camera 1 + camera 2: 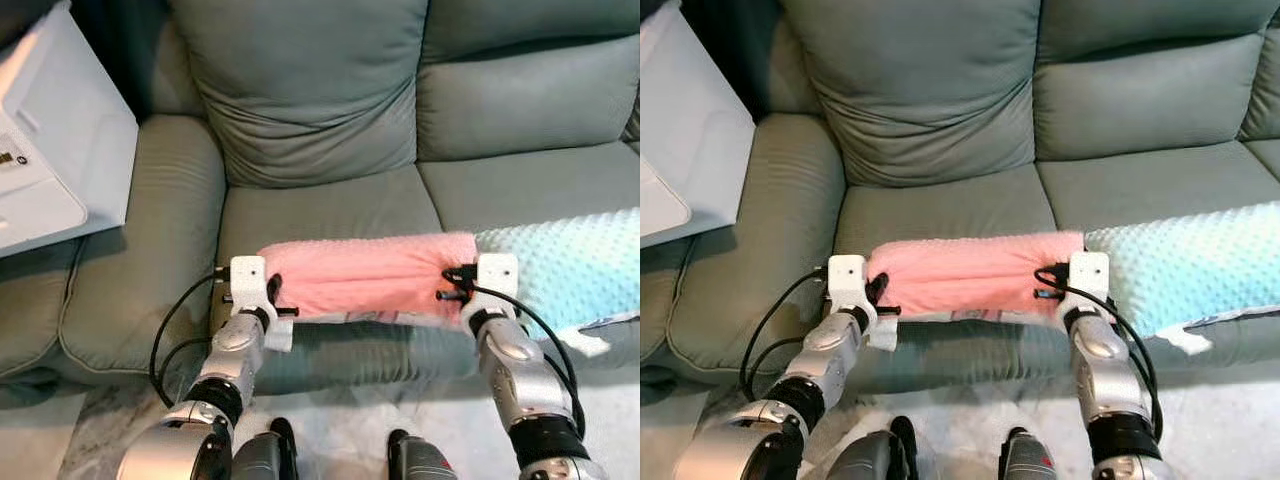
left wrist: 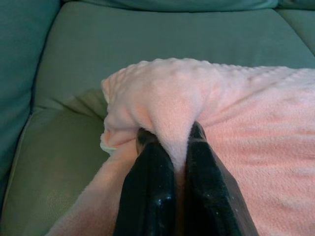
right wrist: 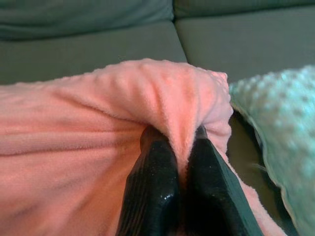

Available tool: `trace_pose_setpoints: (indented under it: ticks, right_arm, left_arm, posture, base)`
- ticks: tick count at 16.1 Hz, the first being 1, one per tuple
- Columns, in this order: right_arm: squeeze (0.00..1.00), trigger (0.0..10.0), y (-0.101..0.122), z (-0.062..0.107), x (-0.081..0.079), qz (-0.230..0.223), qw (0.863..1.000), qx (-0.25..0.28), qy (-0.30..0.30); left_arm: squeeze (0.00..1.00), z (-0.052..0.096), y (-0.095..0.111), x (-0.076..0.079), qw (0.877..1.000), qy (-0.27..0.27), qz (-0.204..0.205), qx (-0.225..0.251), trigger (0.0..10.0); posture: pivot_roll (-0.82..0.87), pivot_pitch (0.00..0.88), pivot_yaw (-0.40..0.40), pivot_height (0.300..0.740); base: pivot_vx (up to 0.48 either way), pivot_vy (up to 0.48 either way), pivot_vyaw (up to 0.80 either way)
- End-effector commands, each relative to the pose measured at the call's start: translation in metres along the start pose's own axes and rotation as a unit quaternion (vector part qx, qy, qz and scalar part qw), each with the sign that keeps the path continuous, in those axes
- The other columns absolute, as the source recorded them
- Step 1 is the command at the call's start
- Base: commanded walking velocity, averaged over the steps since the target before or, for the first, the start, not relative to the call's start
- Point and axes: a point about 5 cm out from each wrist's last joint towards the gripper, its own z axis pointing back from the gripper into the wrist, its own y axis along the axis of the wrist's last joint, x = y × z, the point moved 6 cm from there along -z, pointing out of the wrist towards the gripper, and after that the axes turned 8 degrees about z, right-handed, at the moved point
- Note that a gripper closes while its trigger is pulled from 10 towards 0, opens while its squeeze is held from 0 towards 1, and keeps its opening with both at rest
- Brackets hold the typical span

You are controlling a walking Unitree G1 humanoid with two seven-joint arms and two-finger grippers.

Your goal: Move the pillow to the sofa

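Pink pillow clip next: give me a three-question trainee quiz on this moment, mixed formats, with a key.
1. True or false: the left gripper and right gripper each pinch a fold of the pink pillow.
2. What lies beside the pillow's right end? A) mint dotted pillow B) a book C) a bottle
3. Fill in: the pink pillow sits over the front of the sofa ____ cushion.

Key: 1 true; 2 A; 3 seat
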Motion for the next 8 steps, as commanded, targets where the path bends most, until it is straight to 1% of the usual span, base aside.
trace_pose_setpoints:
  ticks: [1,4,7,8]
  right_arm:
    - [0.00,10.0,0.010,-0.001,0.008,0.002,0.999,0.027,-0.017]
    - [0.00,10.0,0.029,-0.009,0.003,0.010,0.998,0.063,-0.020]
    - [0.00,10.0,0.036,-0.013,0.000,0.015,0.997,0.078,-0.022]
    - [0.00,10.0,0.036,-0.013,0.000,0.017,0.996,0.080,-0.025]
  left_arm:
    - [0.00,0.002,0.010,-0.030,0.999,0.049,0.016,0.017,10.0]
    - [0.00,-0.002,0.035,-0.045,0.995,0.074,0.043,0.047,10.0]
    - [0.00,-0.003,0.047,-0.050,0.994,0.081,0.051,0.059,10.0]
    - [0.00,-0.003,0.047,-0.051,0.993,0.083,0.053,0.059,10.0]
  posture:
    - [-0.07,0.305,0.116,0.740]
    - [-0.07,0.315,0.116,0.740]
    - [-0.07,0.322,0.114,0.740]
    - [-0.07,0.323,0.114,0.740]
  base:
    - [0.000,0.000,0.00]
    - [0.000,0.000,0.00]
    - [0.000,0.000,0.00]
    - [0.000,0.000,0.00]
